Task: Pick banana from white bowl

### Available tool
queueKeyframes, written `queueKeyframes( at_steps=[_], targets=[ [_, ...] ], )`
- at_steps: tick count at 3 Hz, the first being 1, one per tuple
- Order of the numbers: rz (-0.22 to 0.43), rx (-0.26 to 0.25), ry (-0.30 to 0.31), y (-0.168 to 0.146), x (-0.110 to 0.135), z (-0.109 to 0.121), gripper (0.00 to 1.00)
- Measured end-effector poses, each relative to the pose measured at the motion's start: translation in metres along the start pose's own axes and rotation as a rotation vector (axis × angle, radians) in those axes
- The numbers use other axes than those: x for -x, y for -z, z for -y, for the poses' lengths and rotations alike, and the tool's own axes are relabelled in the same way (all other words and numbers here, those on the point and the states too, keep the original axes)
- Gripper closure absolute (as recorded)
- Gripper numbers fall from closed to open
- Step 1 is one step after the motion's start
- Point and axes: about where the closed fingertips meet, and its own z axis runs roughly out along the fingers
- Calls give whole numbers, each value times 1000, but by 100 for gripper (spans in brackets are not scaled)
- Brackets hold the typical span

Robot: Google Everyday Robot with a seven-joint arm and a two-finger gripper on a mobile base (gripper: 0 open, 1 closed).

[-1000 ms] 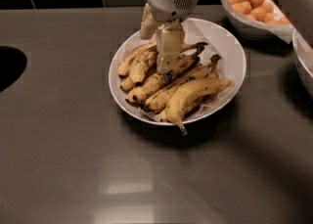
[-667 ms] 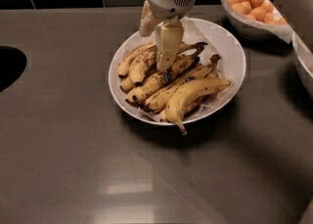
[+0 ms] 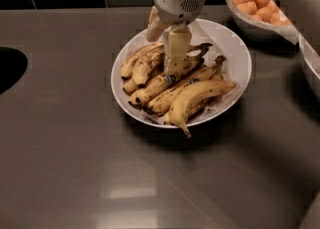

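Observation:
The wide white bowl [image 3: 235, 48] sits at the middle of the dark counter and holds several ripe, brown-spotted bananas [image 3: 200, 95] on a crinkled paper liner. My gripper [image 3: 163, 59] comes straight down from the top of the view into the left-centre of the bowl. Its cream-coloured tip rests among the bananas, against one that lies diagonally across the pile [image 3: 155, 87]. The bananas' dark far ends show to the right of the gripper body.
A smaller white bowl with small orange fruits [image 3: 257, 5] stands at the back right. The rim of another bowl [image 3: 311, 65] shows at the right edge. A dark sink opening [image 3: 9, 68] lies at the left. A black tiled wall runs along the back.

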Motion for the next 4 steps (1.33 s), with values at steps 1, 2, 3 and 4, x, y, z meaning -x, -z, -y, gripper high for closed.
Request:
queueKeyframes(
  at_steps=[1, 2, 3, 4],
  targets=[
    [-4, 12, -1, -3, -5, 0, 34],
    [-12, 20, -4, -3, -7, 1, 35],
    [-21, 13, 0, -1, -6, 7, 36],
    [-24, 18, 0, -3, -7, 9, 37]
  ],
)
